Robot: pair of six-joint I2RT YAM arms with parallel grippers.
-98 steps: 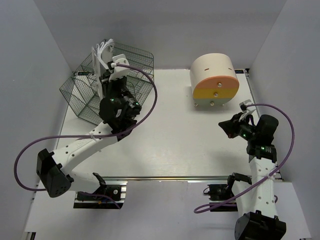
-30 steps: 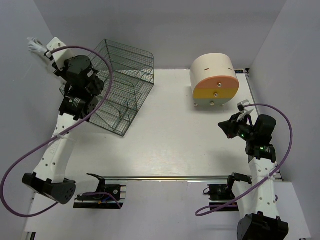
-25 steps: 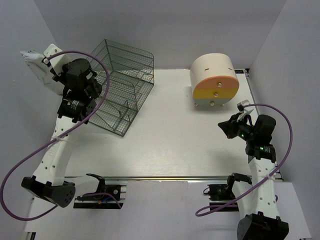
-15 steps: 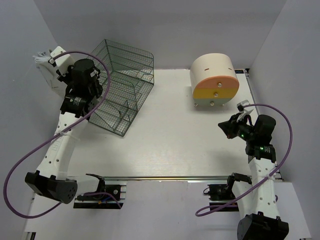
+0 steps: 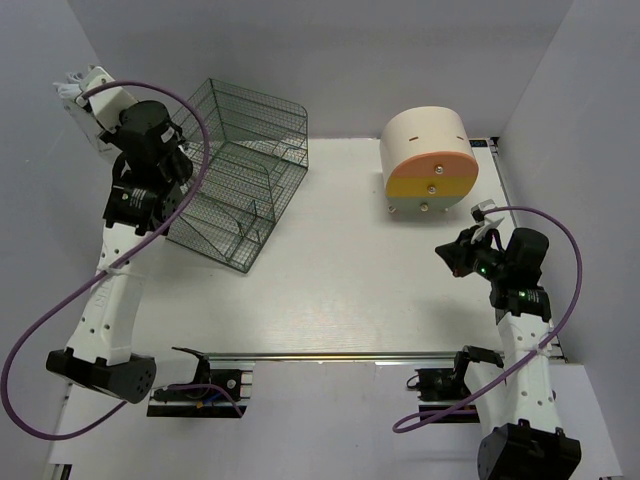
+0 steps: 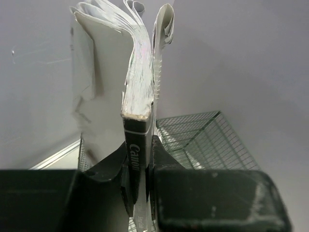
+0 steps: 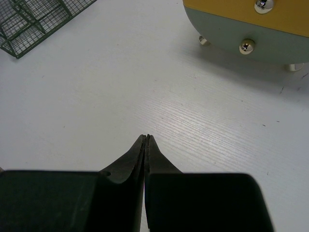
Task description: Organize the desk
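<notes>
One large flat white rectangular bench point(image 5: 330, 290) is filling the middle of the overhead view, its surface showing a fine grain and a few small specks, with a metal rail point(image 5: 320, 357) running along its near edge. A dark green wire-mesh cage point(image 5: 250, 150) is sitting on the bench's far left corner, tilting on one side, with mesh partitions showing inside it. A rounded cream drawer box point(image 5: 425, 135) is standing at the far right, its front facing the arms in orange, yellow and pale green bands, each carrying a metal knob. The drawers are lying flush, so their contents are hiding from view. Left of the cage, the left pincer point(image 6: 140, 169) is clamping the black spine of a thick white-paged booklet point(image 6: 137, 87), whose pages are fanning upward. The right pincer point(image 7: 146, 142) is hovering over the bench near the drawer box, its jaws pressing fully together on nothing.
</notes>
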